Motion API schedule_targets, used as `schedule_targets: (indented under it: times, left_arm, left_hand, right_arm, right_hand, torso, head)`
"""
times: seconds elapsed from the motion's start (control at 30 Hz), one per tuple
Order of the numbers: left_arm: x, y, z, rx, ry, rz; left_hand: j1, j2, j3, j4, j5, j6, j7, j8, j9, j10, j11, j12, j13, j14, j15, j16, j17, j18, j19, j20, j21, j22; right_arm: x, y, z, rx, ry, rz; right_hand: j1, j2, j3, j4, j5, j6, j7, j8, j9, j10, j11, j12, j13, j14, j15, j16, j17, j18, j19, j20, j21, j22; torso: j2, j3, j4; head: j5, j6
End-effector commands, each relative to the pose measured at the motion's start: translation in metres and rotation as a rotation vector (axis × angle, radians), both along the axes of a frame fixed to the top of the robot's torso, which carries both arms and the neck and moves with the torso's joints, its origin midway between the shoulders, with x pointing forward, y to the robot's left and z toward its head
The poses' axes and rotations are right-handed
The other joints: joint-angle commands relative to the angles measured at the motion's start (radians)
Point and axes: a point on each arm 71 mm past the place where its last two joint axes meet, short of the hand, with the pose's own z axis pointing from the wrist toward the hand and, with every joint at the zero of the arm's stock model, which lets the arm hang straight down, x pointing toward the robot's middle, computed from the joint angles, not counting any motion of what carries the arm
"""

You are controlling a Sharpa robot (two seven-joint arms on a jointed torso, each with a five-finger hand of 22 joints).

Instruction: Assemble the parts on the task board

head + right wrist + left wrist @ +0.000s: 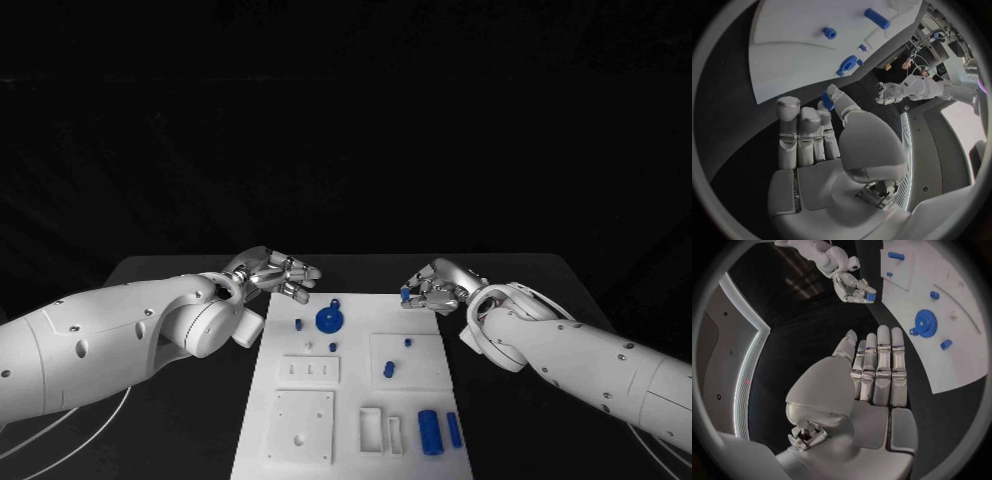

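1. Right hand [437, 287] sits at the far right corner of the task board [421, 345], and it's pinching a small blue part [826, 101] between thumb and fingertip. The other fingers are bent and close together, as the right wrist view shows.
2. Left hand [277, 273] hovers off the far left corner of the board, over the black table [188, 268]. Its fingers lie flat and side by side and it holds nothing.
3. Here's the relation that counts: the board lies toward the robot from the right hand, so the held part has to travel back over the white surface to reach any seat.
4. The blue gear [330, 320] sits on the far left part of the board, nearer the left hand; a blue peg [388, 369] stands mid-board, nearer the right.
5. The part's long axis looks roughly in line with the thumb, though it's too small to be sure.
6. My read: the right hand is the one placed to make the next insertion.
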Motion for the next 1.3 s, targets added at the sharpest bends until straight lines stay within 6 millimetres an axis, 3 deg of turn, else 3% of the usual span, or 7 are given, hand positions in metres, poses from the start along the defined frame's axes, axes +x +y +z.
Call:
schedule_targets:
  times: [0.03,0.2,0.37,0.6,0.9,1.2,1.3]
  left_arm:
    - [0.001,-0.01,0.001,0.106,0.064,-0.067]
    - [0.004,-0.023,0.001,0.151,0.108,-0.09]
    - [0.006,-0.035,-0.001,0.183,0.154,-0.102]
    - [0.007,-0.048,-0.004,0.227,0.193,-0.106]
    - [0.009,-0.06,-0.008,0.309,0.215,-0.116]
    - [0.01,-0.07,-0.01,0.352,0.224,-0.122]
    - [0.011,-0.07,-0.011,0.358,0.226,-0.122]
  left_hand:
    - [-0.014,-0.008,-0.011,0.025,-0.004,0.003,-0.006,0.001,0.002,0.033,-0.008,0.005,0.002,0.012,-0.009,0.047,0.02,-0.014,0.012,-0.011,0.024,0.017]
    - [-0.048,-0.008,-0.031,0.088,-0.006,-0.004,-0.011,0.001,0.002,0.096,-0.025,0.022,0.006,0.033,-0.032,0.157,0.068,-0.02,0.033,-0.034,0.081,0.056]
    - [-0.082,-0.023,-0.041,0.152,-0.037,-0.012,-0.01,0.001,0.003,0.143,-0.043,0.071,0.026,0.002,-0.059,0.358,0.178,-0.029,0.023,-0.064,0.196,0.143]
    - [-0.107,-0.048,-0.025,0.172,-0.088,-0.016,-0.012,0.002,0.004,0.144,-0.047,0.126,0.05,-0.034,-0.066,0.472,0.223,-0.022,-0.026,-0.07,0.287,0.228]
    - [-0.165,-0.103,0.018,0.203,-0.128,-0.02,-0.006,0.001,0.002,0.109,-0.027,0.089,0.027,-0.052,-0.047,0.41,0.17,-0.016,-0.048,-0.049,0.249,0.221]
    - [-0.169,-0.099,0.028,0.202,-0.122,-0.019,-0.006,0.001,0.001,0.11,-0.027,0.074,0.021,-0.044,-0.045,0.393,0.164,-0.017,-0.038,-0.049,0.227,0.211]
    - [-0.193,-0.108,0.034,0.224,-0.122,-0.026,-0.003,0.002,0.001,0.105,-0.024,0.07,0.021,-0.046,-0.042,0.383,0.161,-0.017,-0.037,-0.046,0.215,0.208]
  right_arm:
    - [-0.002,0.012,0.001,-0.063,0.05,-0.004]
    - [-0.005,0.032,0.005,-0.082,0.047,0.004]
    - [-0.006,0.052,0.006,-0.093,0.041,0.019]
    - [-0.008,0.072,0.008,-0.096,0.028,0.037]
    - [-0.013,0.093,0.011,-0.086,0.024,0.071]
    - [-0.016,0.099,0.012,-0.083,0.023,0.09]
    - [-0.017,0.101,0.013,-0.083,0.024,0.099]
  right_hand:
    - [-0.005,-0.007,0.006,0.004,-0.003,0.06,-0.009,0.004,0.029,0.009,-0.001,-0.002,-0.001,0.009,0.0,0.006,0.003,-0.009,0.007,-0.001,0.006,0.078]
    - [-0.005,-0.016,0.021,0.013,-0.005,0.059,-0.009,0.003,0.029,0.008,-0.002,-0.004,-0.002,0.01,-0.001,0.005,0.005,-0.009,0.007,-0.001,0.005,0.078]
    - [-0.008,-0.025,0.034,0.021,-0.003,0.059,-0.009,0.004,0.029,0.007,-0.002,-0.007,-0.005,0.01,0.0,0.002,0.005,-0.009,0.007,-0.001,0.004,0.078]
    - [-0.009,-0.03,0.039,0.028,0.006,0.059,-0.01,0.004,0.03,0.008,-0.003,-0.007,-0.005,0.012,-0.001,0.002,0.006,-0.01,0.009,-0.002,0.007,0.078]
    - [-0.01,-0.032,0.041,0.032,0.012,0.059,-0.011,0.004,0.031,0.009,-0.003,-0.007,-0.005,0.013,-0.002,0.005,0.009,-0.01,0.011,-0.002,0.011,0.079]
    - [-0.011,-0.032,0.041,0.034,0.014,0.059,-0.011,0.004,0.031,0.009,-0.003,-0.008,-0.006,0.013,-0.002,0.003,0.009,-0.01,0.011,-0.002,0.014,0.08]
    - [-0.011,-0.032,0.041,0.034,0.014,0.059,-0.011,0.004,0.031,0.009,-0.003,-0.008,-0.006,0.013,-0.002,0.003,0.009,-0.01,0.011,-0.002,0.014,0.08]
  torso:
    - [-0.019,-0.0057,-0.0037]
    - [-0.028,-0.0086,-0.0083]
    - [-0.034,-0.0111,-0.0135]
    - [-0.037,-0.0118,-0.012]
    - [-0.034,-0.0106,-0.0142]
    - [-0.034,-0.0108,-0.0142]
    - [-0.034,-0.0102,-0.0156]
  head:
    - [0.009,-0.002]
    - [0.02,-0.004]
    - [0.026,-0.008]
    - [0.028,-0.011]
    - [0.029,-0.01]
    - [0.028,-0.012]
    - [0.03,-0.01]
